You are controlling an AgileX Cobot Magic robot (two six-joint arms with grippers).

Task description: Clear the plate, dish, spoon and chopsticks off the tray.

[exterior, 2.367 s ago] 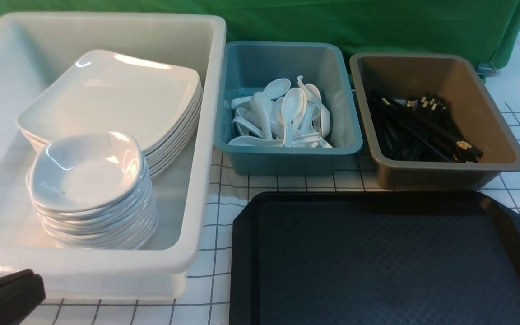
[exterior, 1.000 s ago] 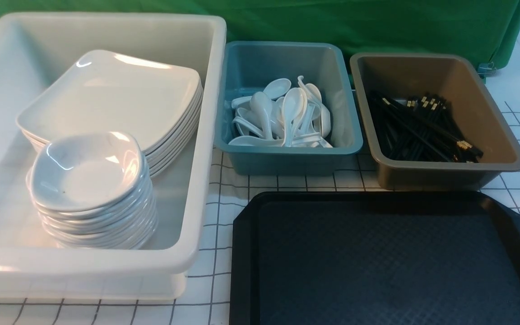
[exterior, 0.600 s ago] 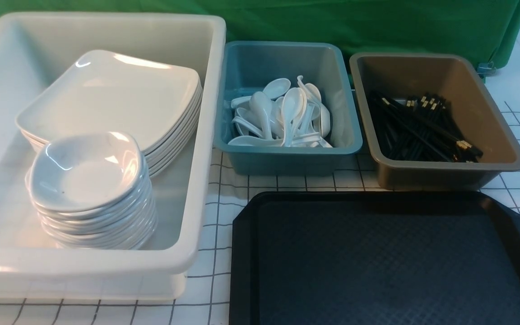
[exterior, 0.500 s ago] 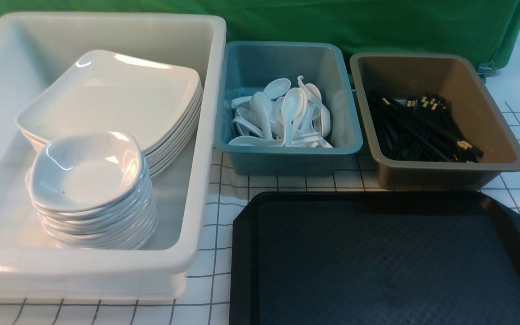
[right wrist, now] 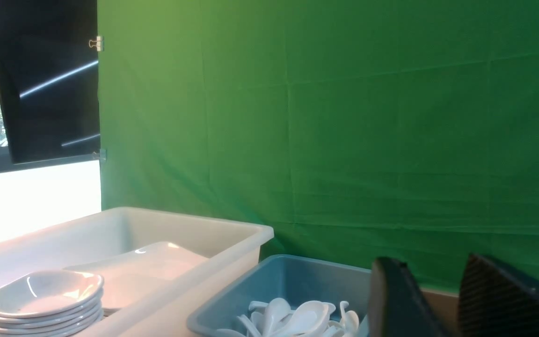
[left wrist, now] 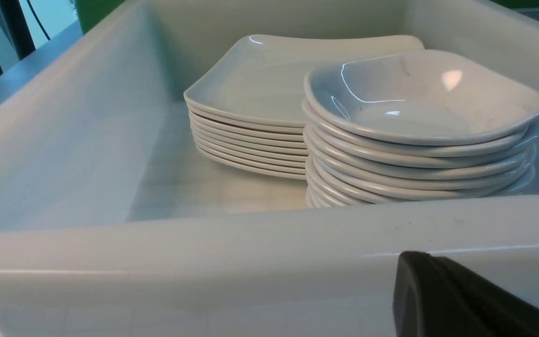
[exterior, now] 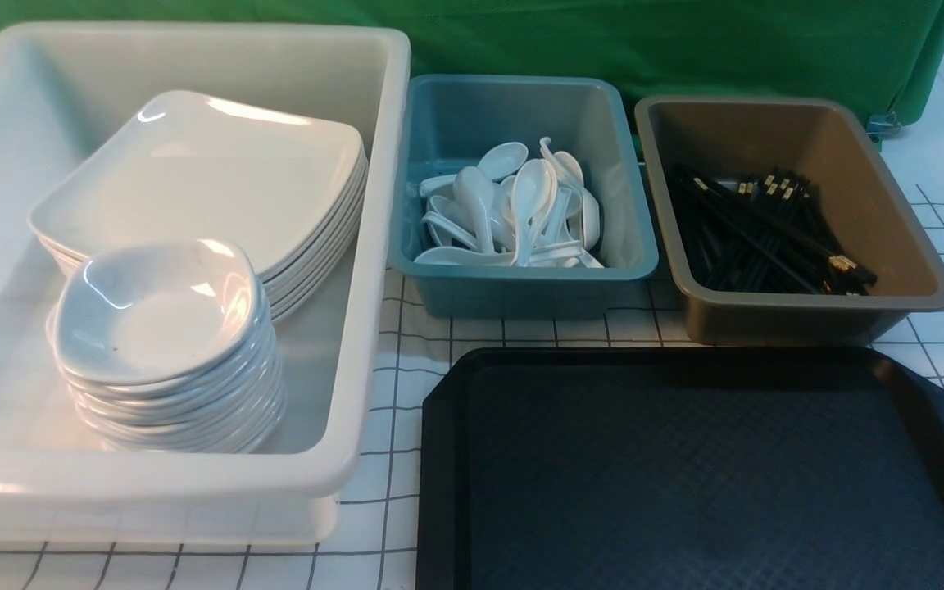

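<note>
Three bins stood behind and to the left of the tray [exterior: 701, 475] in the front view, and the black tray had nothing on it. The white bin [exterior: 374, 246] on the left held a stack of big plates [exterior: 201, 176] and a stack of small dishes [exterior: 156, 315] in front of them. The blue bin [exterior: 521, 283] in the middle held a pile of white spoons [exterior: 513, 213]. The brown bin [exterior: 808, 315] on the right held black chopsticks [exterior: 767, 238]. In the left wrist view, the left gripper [left wrist: 456, 299] showed only one dark finger just outside the white bin's wall, so I could not tell how its jaws stood. In the right wrist view, the right gripper [right wrist: 431, 299] had its two fingers apart with nothing between them, in front of the bins.
</note>
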